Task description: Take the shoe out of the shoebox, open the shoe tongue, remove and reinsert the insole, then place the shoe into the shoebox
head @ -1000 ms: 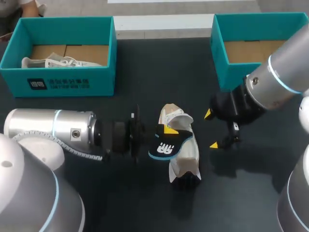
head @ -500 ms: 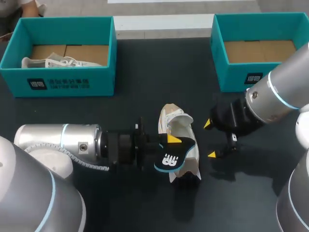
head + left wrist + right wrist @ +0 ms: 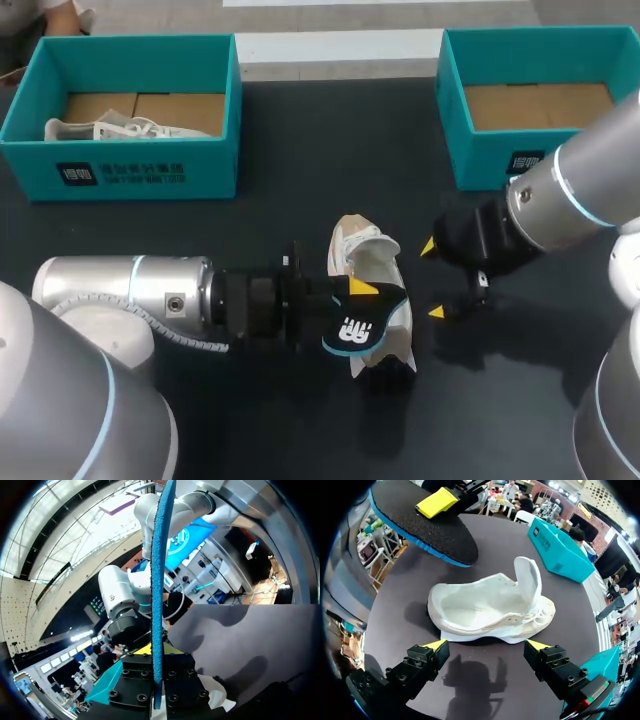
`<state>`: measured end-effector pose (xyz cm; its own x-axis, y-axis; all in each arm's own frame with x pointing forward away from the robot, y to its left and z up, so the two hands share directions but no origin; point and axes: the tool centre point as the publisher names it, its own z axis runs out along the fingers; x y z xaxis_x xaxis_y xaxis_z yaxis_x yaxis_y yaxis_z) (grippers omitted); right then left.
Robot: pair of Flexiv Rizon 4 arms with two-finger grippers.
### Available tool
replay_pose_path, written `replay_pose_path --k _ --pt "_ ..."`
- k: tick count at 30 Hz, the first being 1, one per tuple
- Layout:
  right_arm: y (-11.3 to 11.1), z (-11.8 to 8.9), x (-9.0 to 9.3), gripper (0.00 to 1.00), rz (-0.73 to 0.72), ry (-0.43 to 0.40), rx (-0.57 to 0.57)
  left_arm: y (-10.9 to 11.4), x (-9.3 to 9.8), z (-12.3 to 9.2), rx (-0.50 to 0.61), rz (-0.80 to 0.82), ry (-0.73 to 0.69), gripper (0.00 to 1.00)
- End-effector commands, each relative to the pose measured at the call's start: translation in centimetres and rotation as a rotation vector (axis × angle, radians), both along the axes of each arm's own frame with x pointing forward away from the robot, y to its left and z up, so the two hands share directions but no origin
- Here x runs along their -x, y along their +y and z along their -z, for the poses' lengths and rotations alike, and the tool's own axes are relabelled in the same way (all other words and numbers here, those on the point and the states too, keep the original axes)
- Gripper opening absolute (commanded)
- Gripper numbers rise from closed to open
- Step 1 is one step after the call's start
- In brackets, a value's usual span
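While the dark table carries the left shoebox and right shoebox at its far edge, the white shoe lies mid-table, tongue raised. Black insole sits over the shoe, out of it, clamped by left pincer. Right pincer just beside the shoe, fingers spread, holding nothing.
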<state>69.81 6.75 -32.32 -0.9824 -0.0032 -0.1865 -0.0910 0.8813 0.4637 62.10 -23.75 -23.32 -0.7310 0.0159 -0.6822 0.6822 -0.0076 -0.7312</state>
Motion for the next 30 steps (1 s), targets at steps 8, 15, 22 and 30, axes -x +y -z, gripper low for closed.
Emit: replay_pose_path --k 8,15,22,30 --pt "1.0 1.2 -0.5 1.0 -0.02 -0.022 -0.021 -0.1 0.2 0.1 0.0 -0.005 -0.001 0.0" --pt "1.1 1.3 -0.5 1.0 -0.036 -0.018 -0.024 -0.3 0.1 0.6 -0.001 -0.004 -0.001 0.0" --pt "1.1 1.3 -0.5 1.0 -0.036 -0.018 -0.024 -1.1 0.0 2.0 -0.009 -0.011 -0.008 0.0" --pt "1.1 1.3 -0.5 1.0 -0.036 -0.018 -0.024 -2.5 -0.7 3.8 -0.015 -0.009 -0.005 0.0"
